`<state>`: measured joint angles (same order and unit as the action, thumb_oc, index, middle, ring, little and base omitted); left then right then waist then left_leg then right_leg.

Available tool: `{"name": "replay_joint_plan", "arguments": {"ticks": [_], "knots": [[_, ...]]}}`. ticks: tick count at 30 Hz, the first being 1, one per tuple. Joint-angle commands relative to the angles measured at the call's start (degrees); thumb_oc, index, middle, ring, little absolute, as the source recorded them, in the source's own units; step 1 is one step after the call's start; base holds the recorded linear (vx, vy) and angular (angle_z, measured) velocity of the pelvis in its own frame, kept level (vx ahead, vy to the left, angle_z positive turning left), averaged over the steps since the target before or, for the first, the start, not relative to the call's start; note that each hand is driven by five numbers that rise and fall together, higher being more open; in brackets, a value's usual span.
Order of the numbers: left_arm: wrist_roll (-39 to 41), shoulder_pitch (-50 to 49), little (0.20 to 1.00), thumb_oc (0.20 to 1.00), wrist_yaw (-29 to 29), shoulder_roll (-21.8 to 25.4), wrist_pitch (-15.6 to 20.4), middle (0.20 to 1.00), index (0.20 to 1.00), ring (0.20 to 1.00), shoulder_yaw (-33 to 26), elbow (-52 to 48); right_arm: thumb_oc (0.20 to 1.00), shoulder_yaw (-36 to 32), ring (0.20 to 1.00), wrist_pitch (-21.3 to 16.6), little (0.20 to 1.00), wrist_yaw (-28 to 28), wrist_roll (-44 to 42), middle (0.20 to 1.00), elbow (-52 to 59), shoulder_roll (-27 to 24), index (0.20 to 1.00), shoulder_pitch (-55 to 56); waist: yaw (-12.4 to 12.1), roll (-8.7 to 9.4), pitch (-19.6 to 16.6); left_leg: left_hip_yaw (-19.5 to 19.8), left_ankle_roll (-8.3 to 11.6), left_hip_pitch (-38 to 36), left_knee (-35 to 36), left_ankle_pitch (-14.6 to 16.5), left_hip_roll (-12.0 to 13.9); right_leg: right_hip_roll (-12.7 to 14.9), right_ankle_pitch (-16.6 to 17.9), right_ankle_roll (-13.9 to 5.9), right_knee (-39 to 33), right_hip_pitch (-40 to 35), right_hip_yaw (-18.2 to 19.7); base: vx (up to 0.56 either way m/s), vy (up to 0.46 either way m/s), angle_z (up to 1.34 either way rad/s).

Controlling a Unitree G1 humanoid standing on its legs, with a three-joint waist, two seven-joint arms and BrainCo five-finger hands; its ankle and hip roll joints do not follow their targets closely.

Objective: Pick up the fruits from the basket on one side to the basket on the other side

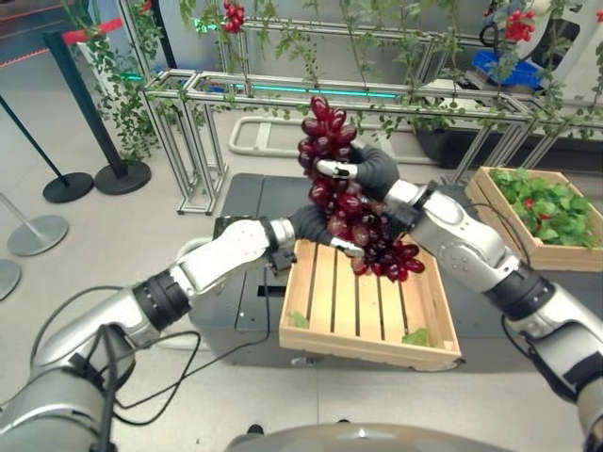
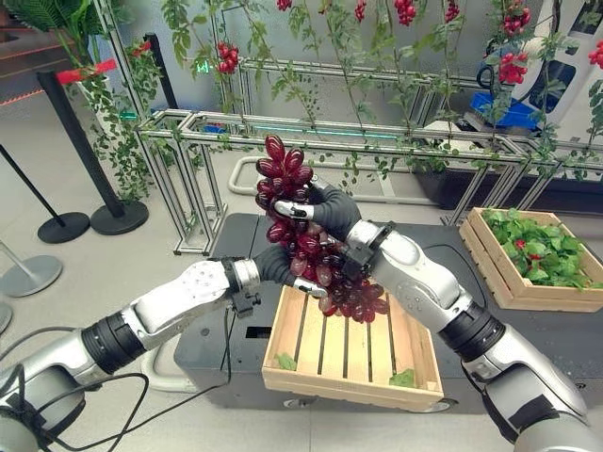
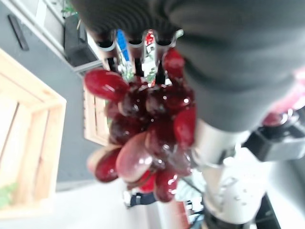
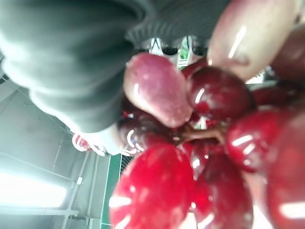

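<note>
left hand (image 1: pixel 311 224) fingers buried in grape bunch (image 1: pixel 353 226), far crate (image 1: pixel 546 218) cut by edge

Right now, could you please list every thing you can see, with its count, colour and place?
grape bunch: one, dark red, held in the air above the slatted crate
slatted crate: one, light wood, on the dark platform, a few green leaves inside
dark platform: one, grey-black, under the crate
leaf crate: one, light wood, on the right, full of green leaves with red fruits
metal frames: silver, behind, with green vines
left hand: curled round the bunch's lower part
right hand: curled round its upper part
</note>
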<state>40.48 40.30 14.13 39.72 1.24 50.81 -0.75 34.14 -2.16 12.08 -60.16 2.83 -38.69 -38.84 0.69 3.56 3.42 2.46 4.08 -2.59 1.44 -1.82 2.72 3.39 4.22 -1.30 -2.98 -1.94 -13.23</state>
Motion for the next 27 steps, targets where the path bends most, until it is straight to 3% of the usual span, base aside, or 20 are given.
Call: {"name": "replay_joint_plan", "arguments": {"ticks": [1,2,3,6,7,22,23,24,25,26,27], "knots": [[4.8,3.7,0.649,0.649,-0.8,-3.8,1.7,0.649,0.649,0.649,-3.0,2.2,0.2,-3.3,0.2,-4.3,0.2,0.8,-1.3,0.2,4.3,5.1,0.2,-3.3,0.7,2.03,-0.1,0.3,-2.05,1.4,-3.2,5.2,-3.0,2.7,-6.5,-5.45,3.0,-2.8,-2.2,0.0,0.0,0.0],[5.2,2.9,0.73,0.73,-1.0,-4.0,1.8,0.73,0.73,0.73,-3.5,2.2,0.2,-3.7,0.2,-4.4,0.2,0.8,-1.4,0.2,4.2,5.2,0.2,-2.9,0.7,2.03,0.0,0.3,-2.07,1.4,-3.2,5.2,-2.9,2.7,-6.5,-5.44,3.0,-2.7,-2.2,0.0,0.0,0.0],[6.1,2.1,0.918,0.918,-1.1,-4.4,1.8,0.918,0.918,0.918,-4.1,2.1,0.2,-4.0,0.2,-4.5,0.2,0.8,-1.6,0.2,4.3,5.4,0.2,-2.4,0.7,2.02,0.0,0.3,-2.09,1.4,-3.1,5.2,-2.9,2.7,-6.5,-5.42,3.0,-2.7,-2.2,0.0,0.0,0.0],[9.7,-1.8,0.931,0.931,-1.5,-7.2,1.4,0.931,0.931,0.931,-6.6,2.4,0.2,-4.8,0.2,-4.6,0.2,0.9,-2.5,0.2,4.4,6.8,0.2,-0.9,0.7,2.13,0.1,0.4,-2.13,1.4,-3.1,5.2,-3.0,2.7,-6.7,-5.32,3.1,-2.7,-2.2,0.0,0.0,0.0],[10.8,-3.2,1.0,1.0,-1.7,-8.5,1.4,1.0,1.0,1.0,-7.4,2.7,0.2,-4.9,0.2,-4.6,0.2,0.9,-2.7,0.2,4.5,7.3,0.2,-0.5,0.7,2.2,0.1,0.4,-2.16,1.3,-3.1,5.2,-3.0,2.7,-6.7,-5.28,3.1,-2.7,-2.2,0.0,0.0,0.0],[17.9,-12.0,1.0,1.0,-1.9,-17.4,-0.3,1.0,1.0,1.0,-10.4,4.3,0.2,-6.5,0.2,-4.9,0.2,1.5,-4.3,0.2,4.2,11.7,0.2,3.8,0.5,2.93,0.1,1.2,-2.46,1.6,-2.9,5.0,-3.0,2.7,-7.1,-4.95,3.2,-2.5,-2.5,0.0,0.0,0.01],[18.2,-12.4,0.956,0.956,-1.9,-17.8,-0.3,0.956,0.956,0.956,-10.6,4.2,0.2,-6.6,0.2,-4.8,0.2,1.4,-4.5,0.2,4.1,12.1,0.2,4.3,0.4,2.96,0.1,1.2,-2.52,1.6,-2.9,5.0,-3.0,2.8,-7.1,-4.92,3.2,-2.5,-2.5,0.0,0.0,0.0],[18.6,-12.7,0.859,0.859,-1.9,-18.2,-0.5,0.859,0.859,0.859,-10.6,4.3,0.2,-6.6,0.2,-4.8,0.2,1.4,-4.8,0.2,4.1,12.6,0.2,4.6,0.4,3.0,0.1,1.3,-2.55,1.7,-2.9,5.0,-3.1,2.8,-7.1,-4.9,3.2,-2.5,-2.6,0.0,0.0,0.0],[18.9,-13.1,0.592,0.592,-1.9,-18.6,-0.5,0.592,0.592,0.592,-10.8,4.4,0.2,-6.7,0.2,-4.8,0.2,1.4,-4.8,0.2,4.0,12.9,0.2,5.0,0.4,3.03,0.1,1.3,-2.56,1.7,-2.9,5.0,-3.1,2.8,-7.1,-4.9,3.2,-2.5,-2.7,0.0,0.0,0.0],[19.1,-13.5,0.558,0.558,-2.0,-19.0,-0.6,0.558,0.558,0.558,-11.0,4.9,0.2,-6.6,0.2,-4.8,0.2,1.4,-4.8,0.2,3.9,13.1,0.2,5.3,0.4,3.06,0.1,1.3,-2.56,1.7,-2.8,4.9,-3.1,2.8,-7.1,-4.88,3.2,-2.5,-2.8,0.0,0.0,0.0],[19.2,-13.6,0.416,0.416,-2.0,-19.2,-0.5,0.416,0.416,0.416,-11.2,5.1,0.2,-6.7,0.2,-4.8,0.2,1.5,-4.8,0.2,3.9,13.3,0.2,5.7,0.4,3.07,0.1,1.4,-2.57,1.7,-2.8,4.9,-3.1,2.7,-7.1,-4.86,3.2,-2.4,-2.8,0.0,0.0,0.0]]}}
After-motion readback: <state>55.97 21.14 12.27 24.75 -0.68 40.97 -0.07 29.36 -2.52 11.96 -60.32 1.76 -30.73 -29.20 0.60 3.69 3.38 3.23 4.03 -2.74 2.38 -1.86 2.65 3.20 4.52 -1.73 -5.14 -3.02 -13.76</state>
